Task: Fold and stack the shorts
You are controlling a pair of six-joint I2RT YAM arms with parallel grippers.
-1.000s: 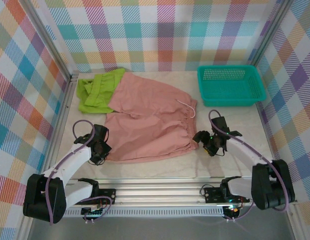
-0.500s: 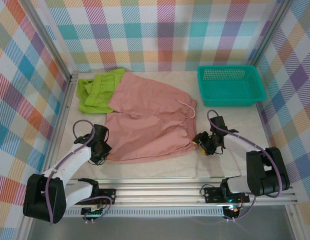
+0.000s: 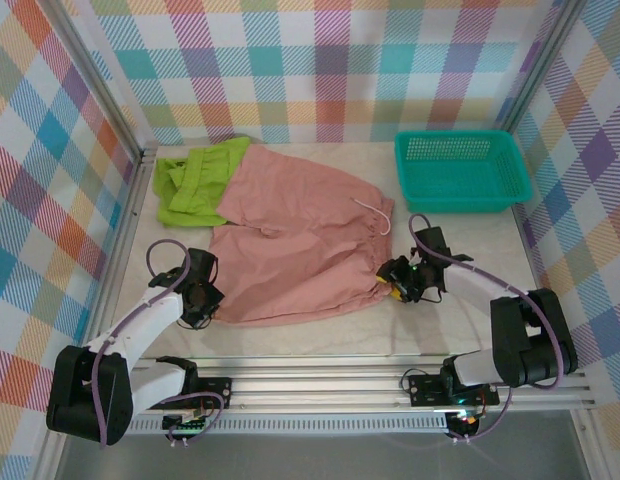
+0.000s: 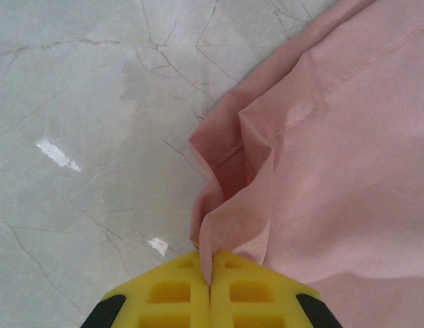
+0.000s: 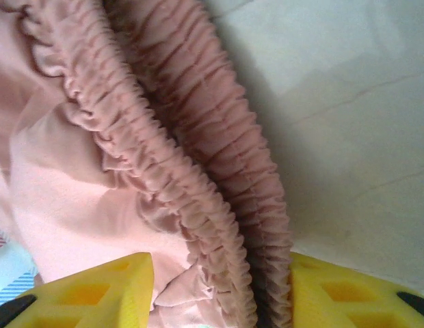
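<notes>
The salmon pink shorts [image 3: 300, 240] lie spread flat in the middle of the table, their gathered waist to the right. The lime green shorts [image 3: 195, 180] lie crumpled at the back left, partly under the pink pair. My left gripper [image 3: 203, 300] is shut on the near left hem corner of the pink shorts [image 4: 335, 171], and a pinch of fabric rises between the yellow pads [image 4: 171, 290]. My right gripper [image 3: 395, 283] stands open at the near right end of the waist. The ruffled elastic waistband [image 5: 198, 171] runs between its two yellow fingers [image 5: 102, 287].
A teal mesh basket [image 3: 460, 170] stands at the back right, just beyond the right arm. Pale marble tabletop [image 4: 82, 102] shows left of the hem. Plaid walls enclose the table on three sides, and a metal rail runs along the near edge.
My right gripper has slid left from beside the waist, so its fingers now straddle the pink waistband. The left gripper has held still on the hem.
</notes>
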